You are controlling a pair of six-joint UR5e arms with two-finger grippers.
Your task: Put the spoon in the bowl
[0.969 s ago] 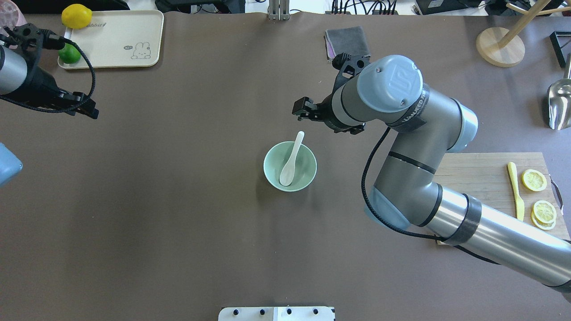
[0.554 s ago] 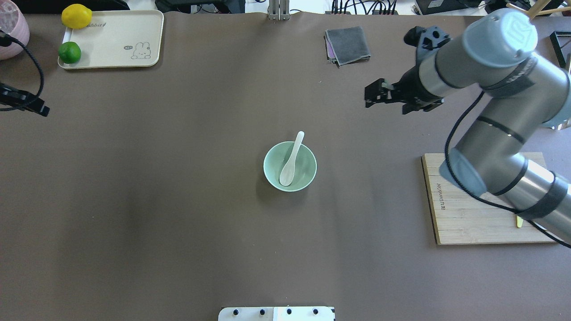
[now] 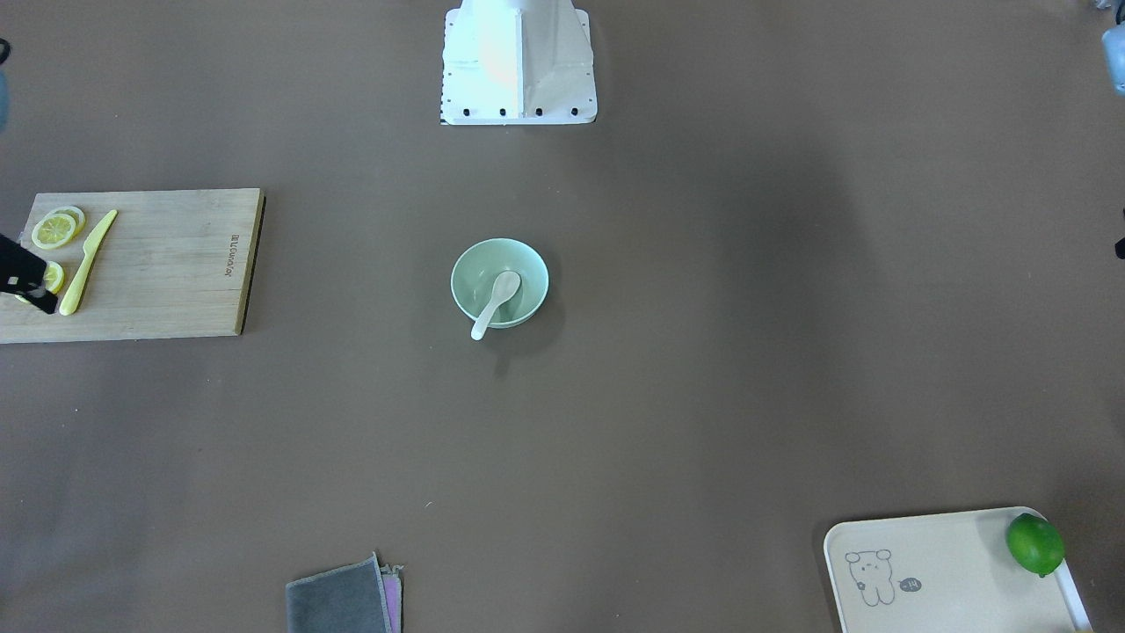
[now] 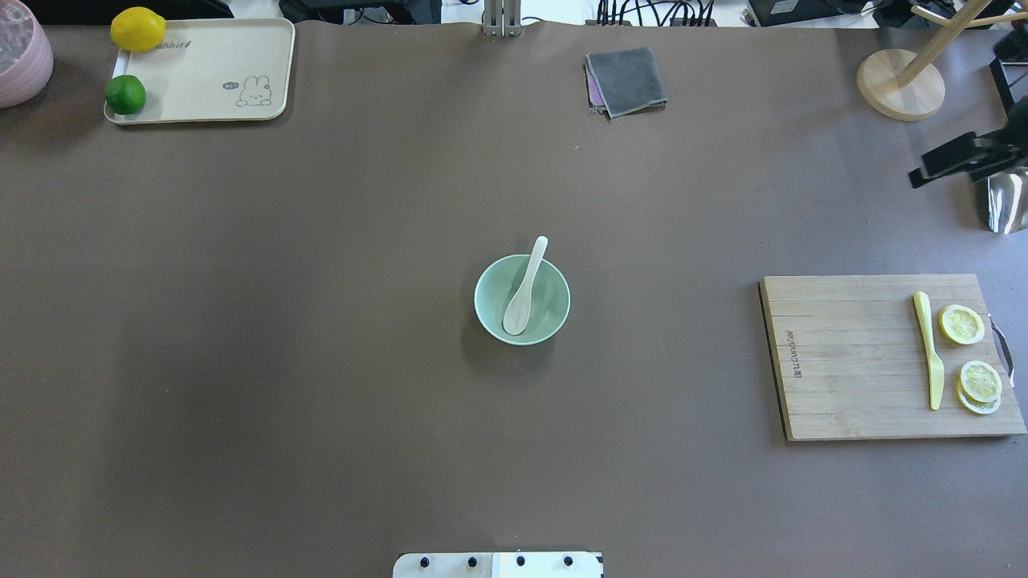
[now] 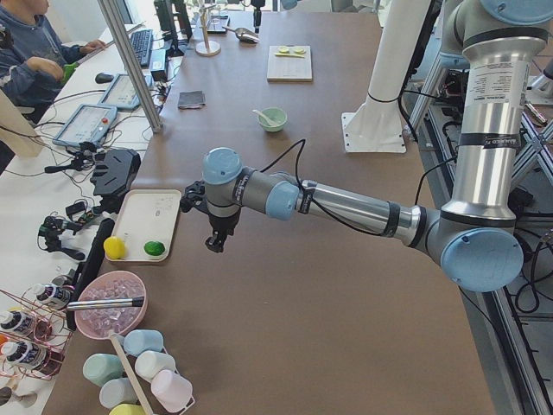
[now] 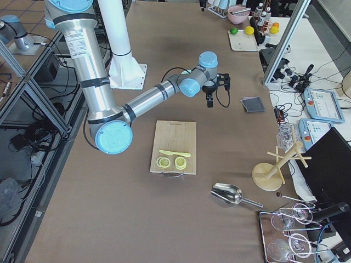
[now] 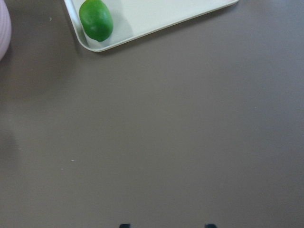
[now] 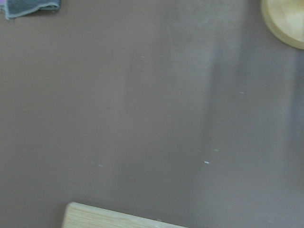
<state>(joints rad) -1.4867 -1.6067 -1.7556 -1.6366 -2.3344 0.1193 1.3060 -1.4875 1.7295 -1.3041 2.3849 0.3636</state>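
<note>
Spoon (image 4: 524, 291) lies in bowl (image 4: 551, 311), handle over rim; right gripper (image 4: 919, 175) now withdrawn to table (image 4: 321, 321) edge, aperture cannot tell; left gripper (image 5: 212, 244) parked clear, part open, empty; placement judged complete.

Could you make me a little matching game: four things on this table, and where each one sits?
Things:
1 spoon
2 lime
3 yellow knife
4 grey cloth

Places:
A on the cream tray
B straight on the table
C in the green bowl
D on the wooden board

Pairs: 1-C, 2-A, 3-D, 4-B
</note>
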